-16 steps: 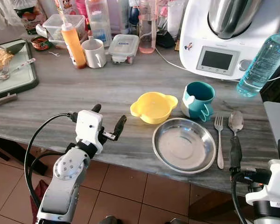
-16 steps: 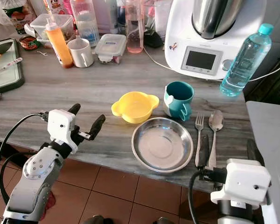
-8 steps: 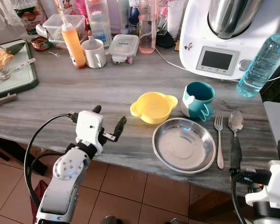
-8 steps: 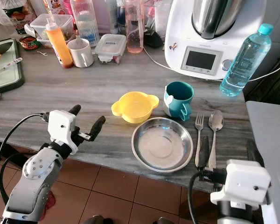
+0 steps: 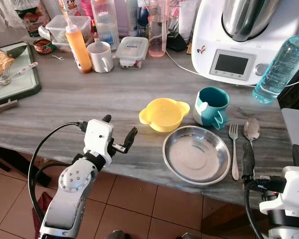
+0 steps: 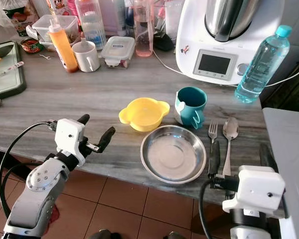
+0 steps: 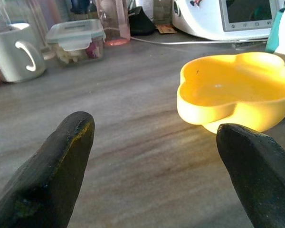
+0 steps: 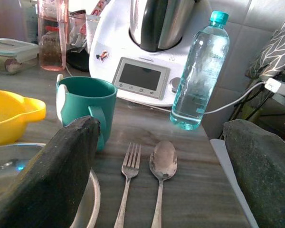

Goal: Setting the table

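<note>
The table things sit in the lower middle of the head view, near the front edge of the grey counter (image 5: 89,94). There is a shiny metal plate (image 5: 196,154), a yellow bowl (image 5: 164,114) touching its upper left rim, and a teal mug (image 5: 212,106) just above the plate. A fork (image 5: 233,149) and a spoon (image 5: 251,132) lie side by side, just right of the plate.

The left gripper (image 5: 118,135) hangs over the counter edge at lower left, with its two fingers wide apart and nothing in them. It points at the bare counter left of the yellow bowl. The right gripper (image 8: 161,156) is at the lower right, fingers wide apart too, holding nothing. It looks toward the fork and spoon.

The bowl looks like light plastic. It should be stiff and not break easily. Its little side ears or its rim look like good spots to pinch. The plate looks smooth and may slip. The fork and spoon are thin and flat, so they could be hard to lift off the counter.

At the back stand a big white kitchen machine (image 5: 239,40), a water bottle (image 5: 281,64), a white mug (image 5: 100,56), an orange sauce bottle (image 5: 77,47) and a food box with a lid (image 5: 132,50). They are well apart from the grippers. The teal mug stands close to the bowl and could get bumped.
</note>
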Motion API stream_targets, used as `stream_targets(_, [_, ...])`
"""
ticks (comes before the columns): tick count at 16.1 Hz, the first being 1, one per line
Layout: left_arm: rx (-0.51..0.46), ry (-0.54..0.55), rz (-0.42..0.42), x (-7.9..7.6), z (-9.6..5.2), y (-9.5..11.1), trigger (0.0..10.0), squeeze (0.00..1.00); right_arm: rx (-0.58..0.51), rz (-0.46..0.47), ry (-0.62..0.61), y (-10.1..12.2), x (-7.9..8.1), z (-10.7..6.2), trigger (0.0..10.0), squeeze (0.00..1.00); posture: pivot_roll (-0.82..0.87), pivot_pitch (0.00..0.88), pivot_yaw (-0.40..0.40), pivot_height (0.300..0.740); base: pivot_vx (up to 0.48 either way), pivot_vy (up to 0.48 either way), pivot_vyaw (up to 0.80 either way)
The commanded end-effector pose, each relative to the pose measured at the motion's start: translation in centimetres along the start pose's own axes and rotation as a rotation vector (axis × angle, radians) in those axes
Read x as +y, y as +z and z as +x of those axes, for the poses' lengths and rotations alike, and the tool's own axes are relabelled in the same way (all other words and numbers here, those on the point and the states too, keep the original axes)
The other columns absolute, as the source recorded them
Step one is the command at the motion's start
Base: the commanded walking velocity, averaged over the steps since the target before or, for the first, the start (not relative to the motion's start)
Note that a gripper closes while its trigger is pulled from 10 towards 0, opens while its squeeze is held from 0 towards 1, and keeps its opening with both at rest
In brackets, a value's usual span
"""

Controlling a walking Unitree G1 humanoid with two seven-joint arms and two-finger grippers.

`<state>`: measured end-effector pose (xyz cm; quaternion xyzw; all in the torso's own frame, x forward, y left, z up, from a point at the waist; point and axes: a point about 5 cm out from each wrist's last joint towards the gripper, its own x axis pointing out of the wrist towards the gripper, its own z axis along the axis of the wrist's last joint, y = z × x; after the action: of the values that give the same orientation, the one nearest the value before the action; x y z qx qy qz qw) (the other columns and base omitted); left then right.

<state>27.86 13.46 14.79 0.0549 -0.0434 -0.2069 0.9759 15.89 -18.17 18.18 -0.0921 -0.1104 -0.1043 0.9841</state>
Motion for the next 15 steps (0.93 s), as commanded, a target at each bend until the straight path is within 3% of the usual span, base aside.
stream_targets(1, [0.01,-0.001,0.014,-0.08,-0.34,-0.03,10.0,0.0,0.014,-0.003,0.004,-0.18,-0.11,0.0,10.0,0.0,0.0,0.145,0.014,0.714,-0.27,0.0,0.0])
stream_targets(15, [0.031,-0.019,0.013,-0.06,-0.54,-0.11,10.0,0.0,0.019,0.004,0.009,-0.42,0.04,0.03,10.0,0.0,0.01,0.149,0.017,0.714,-0.277,0.0,0.0])
